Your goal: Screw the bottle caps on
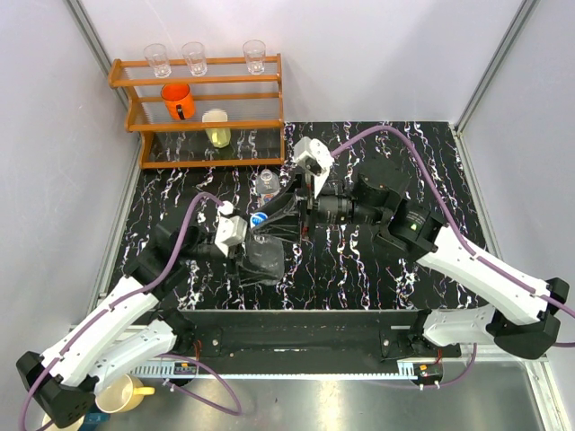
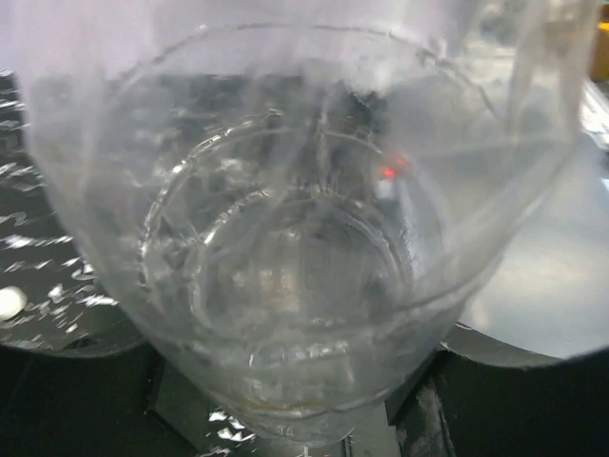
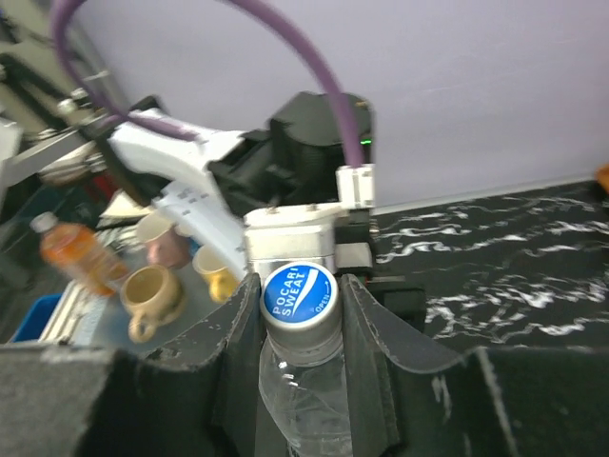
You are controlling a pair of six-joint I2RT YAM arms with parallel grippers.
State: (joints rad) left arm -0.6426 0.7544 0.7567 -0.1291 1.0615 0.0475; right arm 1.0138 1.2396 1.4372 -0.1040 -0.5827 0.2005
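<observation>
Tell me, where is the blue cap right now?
In the right wrist view the cap sits on the bottle neck, pinched in the right gripper. From above it is near the middle of the table, just right of the left gripper.

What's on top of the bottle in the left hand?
A blue-topped cap, pinched by the right hand. The cap covers the bottle neck threads, so how far it is screwed on cannot be seen.
</observation>
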